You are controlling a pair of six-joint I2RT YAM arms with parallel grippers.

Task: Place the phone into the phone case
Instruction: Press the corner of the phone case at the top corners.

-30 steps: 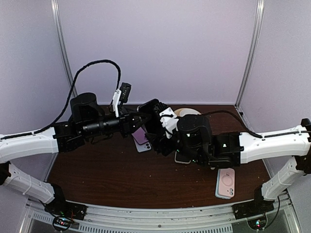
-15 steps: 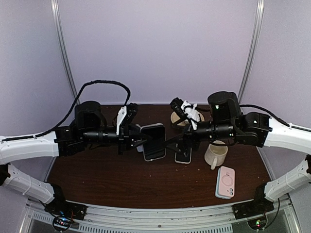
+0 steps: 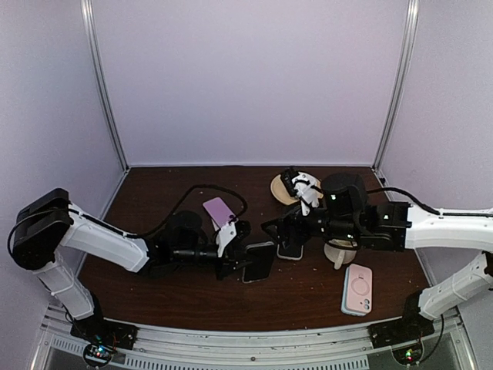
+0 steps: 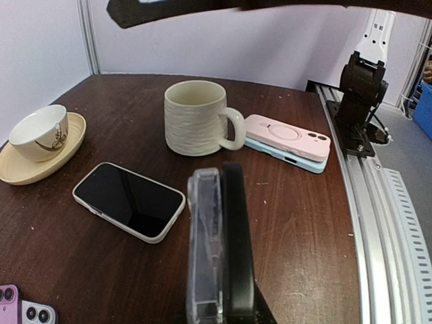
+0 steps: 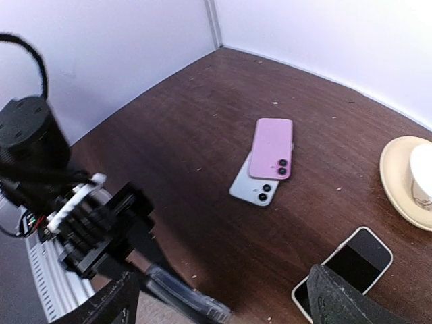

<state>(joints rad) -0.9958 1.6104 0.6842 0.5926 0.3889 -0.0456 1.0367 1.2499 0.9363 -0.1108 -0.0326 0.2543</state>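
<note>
My left gripper [image 3: 236, 260] is low over the table, shut on a black phone [image 4: 237, 243] and a clear phone case [image 4: 204, 250] pressed side by side. In the left wrist view I see them edge-on, so I cannot tell whether the phone sits inside the case. From above they show as one dark slab [image 3: 258, 262]. My right gripper [image 3: 279, 229] is open and empty, hovering just right of them. Its fingers [image 5: 351, 297] stand wide apart. In the right wrist view the case [image 5: 185, 297] and the left gripper [image 5: 101, 223] show at the lower left.
A white-cased phone [image 3: 290, 248] lies screen up under the right gripper. A mug [image 4: 199, 118], a cup on a saucer [image 4: 40, 131] and a pink phone stacked on a blue one [image 3: 357, 290] stand to the right. A pink phone lies on a white one [image 5: 272, 148] at the centre left.
The left arm has swung down and nearer, bringing the phone and case from mid-air to just above the table. The right gripper has come off them and moved slightly left and lower.
</note>
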